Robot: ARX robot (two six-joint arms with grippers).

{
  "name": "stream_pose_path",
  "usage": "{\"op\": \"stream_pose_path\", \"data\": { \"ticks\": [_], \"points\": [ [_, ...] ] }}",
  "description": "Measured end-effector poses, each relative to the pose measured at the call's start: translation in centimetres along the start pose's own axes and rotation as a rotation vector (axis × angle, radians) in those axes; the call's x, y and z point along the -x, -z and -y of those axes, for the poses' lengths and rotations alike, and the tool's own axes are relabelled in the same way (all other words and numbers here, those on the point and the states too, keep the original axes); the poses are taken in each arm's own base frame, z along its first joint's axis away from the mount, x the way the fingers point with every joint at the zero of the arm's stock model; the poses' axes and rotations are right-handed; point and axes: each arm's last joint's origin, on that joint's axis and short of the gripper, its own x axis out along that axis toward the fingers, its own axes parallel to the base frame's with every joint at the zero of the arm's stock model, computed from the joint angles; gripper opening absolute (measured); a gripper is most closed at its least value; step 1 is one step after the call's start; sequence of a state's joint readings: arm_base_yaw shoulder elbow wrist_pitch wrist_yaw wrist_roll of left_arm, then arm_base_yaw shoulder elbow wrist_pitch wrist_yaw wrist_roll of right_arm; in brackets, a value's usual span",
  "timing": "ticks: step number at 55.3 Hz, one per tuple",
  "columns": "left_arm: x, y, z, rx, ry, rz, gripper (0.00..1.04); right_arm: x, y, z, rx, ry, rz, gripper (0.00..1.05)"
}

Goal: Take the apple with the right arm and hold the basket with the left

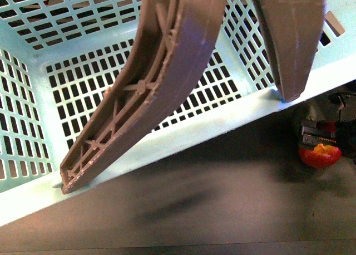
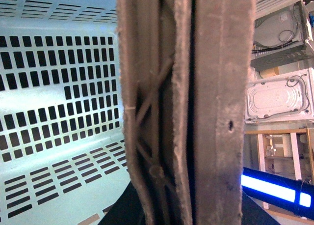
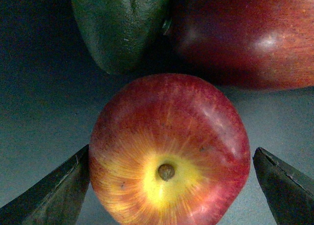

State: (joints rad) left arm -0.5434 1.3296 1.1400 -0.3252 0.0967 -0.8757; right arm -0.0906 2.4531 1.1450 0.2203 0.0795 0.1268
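Observation:
The light turquoise basket (image 1: 67, 93) fills the front view, tilted, with its brown ribbed handles (image 1: 161, 71) swung across it. In the left wrist view the handles (image 2: 196, 107) fill the middle and the basket's slotted wall (image 2: 59, 87) lies behind; my left gripper is shut on the basket's handles, its fingers hidden. The red apple (image 3: 169, 151) with a yellow patch round its stem sits between the open fingers (image 3: 54, 190) of my right gripper (image 3: 171, 185). One finger touches its side, the other stands apart. The apple (image 1: 320, 155) shows small at the right, under my right gripper (image 1: 318, 133).
An elongated dark-red fruit (image 3: 250, 33) and a dark green fruit (image 3: 117, 23) lie close behind the apple. The table top (image 1: 194, 205) is dark. White machines (image 2: 279, 95) and a wooden shelf stand behind the basket.

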Motion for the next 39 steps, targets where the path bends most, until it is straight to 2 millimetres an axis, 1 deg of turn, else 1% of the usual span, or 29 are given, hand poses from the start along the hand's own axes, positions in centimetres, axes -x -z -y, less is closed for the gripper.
{"op": "stream_pose_path", "data": {
  "ticks": [3, 10, 12, 23, 30, 35, 39],
  "points": [
    [0.0, 0.0, 0.0, 0.000, 0.000, 0.000, 0.17, -0.1, 0.0, 0.0, -0.003, 0.001, -0.001, 0.95],
    [0.0, 0.0, 0.0, 0.000, 0.000, 0.001, 0.17, -0.4, 0.2, -0.2, -0.004, -0.001, -0.004, 0.81],
    [0.0, 0.0, 0.0, 0.000, 0.000, 0.001, 0.17, -0.4, 0.2, -0.2, -0.004, -0.002, -0.002, 0.79],
    [0.0, 0.0, 0.0, 0.000, 0.001, 0.000, 0.17, 0.0, 0.9, -0.3, 0.000, -0.026, 0.015, 0.78],
    [0.0, 0.0, 0.0, 0.000, 0.000, 0.000, 0.17, 0.9, 2.0, 0.1, 0.006, -0.037, 0.025, 0.76],
    [0.0, 0.0, 0.0, 0.000, 0.000, 0.001, 0.17, 2.1, 2.5, 0.5, 0.024, -0.030, 0.050, 0.75],
    [0.0, 0.0, 0.0, 0.000, 0.000, 0.001, 0.17, 3.4, 2.6, 1.0, 0.045, -0.034, 0.084, 0.75]
  ]
}}
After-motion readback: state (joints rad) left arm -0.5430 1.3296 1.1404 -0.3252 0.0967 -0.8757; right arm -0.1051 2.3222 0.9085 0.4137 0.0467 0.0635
